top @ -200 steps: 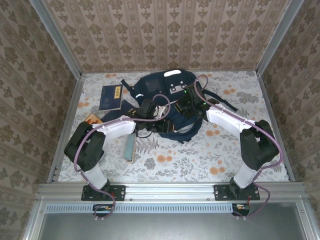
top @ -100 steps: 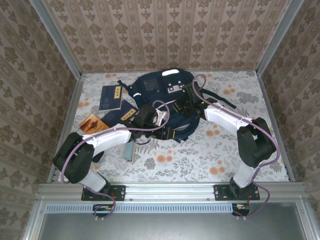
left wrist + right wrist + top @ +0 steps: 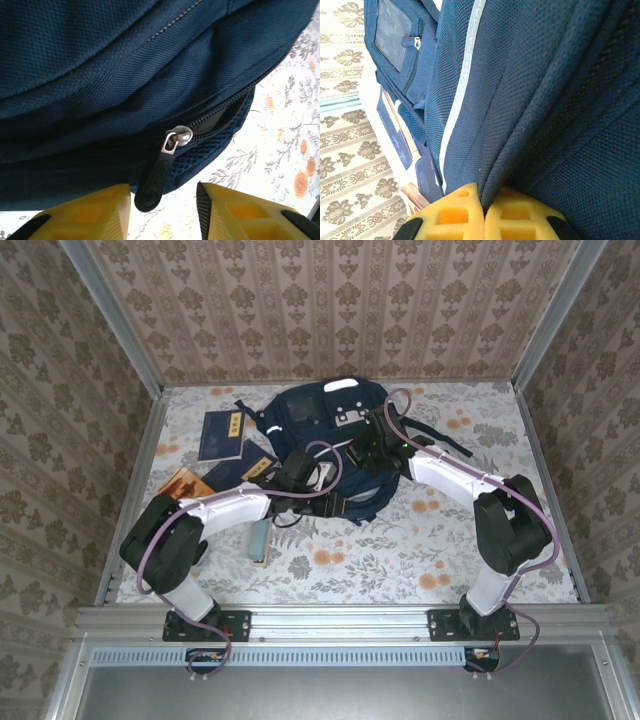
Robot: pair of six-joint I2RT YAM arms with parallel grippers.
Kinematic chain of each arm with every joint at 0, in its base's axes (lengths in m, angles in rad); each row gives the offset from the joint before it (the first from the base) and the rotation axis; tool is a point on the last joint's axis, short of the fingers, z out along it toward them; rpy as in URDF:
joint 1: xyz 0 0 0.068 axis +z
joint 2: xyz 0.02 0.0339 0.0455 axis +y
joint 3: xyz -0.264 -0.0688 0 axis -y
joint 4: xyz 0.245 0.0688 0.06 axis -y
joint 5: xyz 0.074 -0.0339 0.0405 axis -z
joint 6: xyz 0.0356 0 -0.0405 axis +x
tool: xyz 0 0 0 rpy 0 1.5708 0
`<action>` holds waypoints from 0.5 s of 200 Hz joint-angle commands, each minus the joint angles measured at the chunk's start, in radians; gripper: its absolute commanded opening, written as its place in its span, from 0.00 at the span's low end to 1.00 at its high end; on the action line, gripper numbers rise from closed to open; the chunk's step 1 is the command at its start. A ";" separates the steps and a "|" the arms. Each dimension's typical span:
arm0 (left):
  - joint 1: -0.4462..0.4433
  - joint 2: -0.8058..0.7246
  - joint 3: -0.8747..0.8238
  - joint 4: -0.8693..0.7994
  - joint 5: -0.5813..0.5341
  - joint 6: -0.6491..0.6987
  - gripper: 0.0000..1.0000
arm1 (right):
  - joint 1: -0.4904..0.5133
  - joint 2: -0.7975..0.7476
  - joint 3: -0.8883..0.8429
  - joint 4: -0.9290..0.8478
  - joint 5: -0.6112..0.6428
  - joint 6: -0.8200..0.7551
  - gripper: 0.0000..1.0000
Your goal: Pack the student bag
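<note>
at student bag (image 3: 310, 418) edge: right hand (image 3: 484, 202) pinches fabric; left hand (image 3: 163, 200) parted around zipper pull (image 3: 156, 176).

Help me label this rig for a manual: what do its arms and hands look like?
The left arm and right arm have white shells, black joints and a looping purple cable each. The left hand and right hand have yellow fingers, black-edged.

— What has the right gripper (image 3: 484, 210) got?
— A fold of the student bag (image 3: 545, 100); its yellow pads (image 3: 455, 212) are pressed together on the navy fabric.
— Anything else on the bag?
— A pale reflective stripe (image 3: 462, 90) runs up it, and a front pocket (image 3: 395, 40) with a zip pull (image 3: 416, 43) is at the upper left.
— And beside it?
— Navy booklets (image 3: 395, 130), lying against its left edge.
</note>
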 commanded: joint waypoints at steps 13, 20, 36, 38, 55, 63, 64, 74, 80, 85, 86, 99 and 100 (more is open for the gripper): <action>-0.018 0.054 0.071 -0.054 -0.007 0.010 0.36 | -0.001 -0.002 0.035 0.033 -0.031 -0.010 0.00; -0.023 0.065 0.082 -0.069 -0.021 0.013 0.34 | -0.001 -0.002 0.032 0.032 -0.031 -0.008 0.00; -0.034 0.084 0.100 -0.088 -0.047 0.021 0.30 | 0.000 0.000 0.025 0.035 -0.033 -0.002 0.00; -0.034 0.086 0.101 -0.090 -0.048 0.021 0.29 | 0.001 0.000 0.026 0.035 -0.033 -0.002 0.00; -0.038 0.093 0.108 -0.092 -0.064 0.020 0.25 | 0.002 -0.002 0.022 0.032 -0.033 0.001 0.00; -0.038 0.092 0.108 -0.088 -0.071 0.016 0.21 | 0.002 -0.003 0.020 0.031 -0.031 0.003 0.00; -0.039 0.092 0.108 -0.088 -0.071 0.016 0.20 | 0.002 -0.003 0.020 0.031 -0.031 0.003 0.00; -0.040 0.085 0.105 -0.082 -0.081 0.012 0.14 | 0.002 -0.004 0.020 0.026 -0.027 0.000 0.00; -0.039 0.079 0.104 -0.079 -0.086 0.012 0.11 | 0.002 -0.006 0.020 0.020 -0.023 -0.002 0.00; -0.040 0.074 0.102 -0.078 -0.091 0.012 0.08 | 0.002 -0.008 0.020 0.015 -0.019 -0.003 0.00; -0.040 0.073 0.101 -0.079 -0.093 0.012 0.08 | 0.002 -0.009 0.019 0.013 -0.017 -0.004 0.00; -0.039 0.054 0.098 -0.080 -0.110 0.013 0.02 | -0.001 -0.016 0.020 -0.002 0.002 -0.015 0.00; -0.039 0.053 0.097 -0.080 -0.111 0.013 0.01 | -0.001 -0.017 0.020 -0.003 0.004 -0.016 0.00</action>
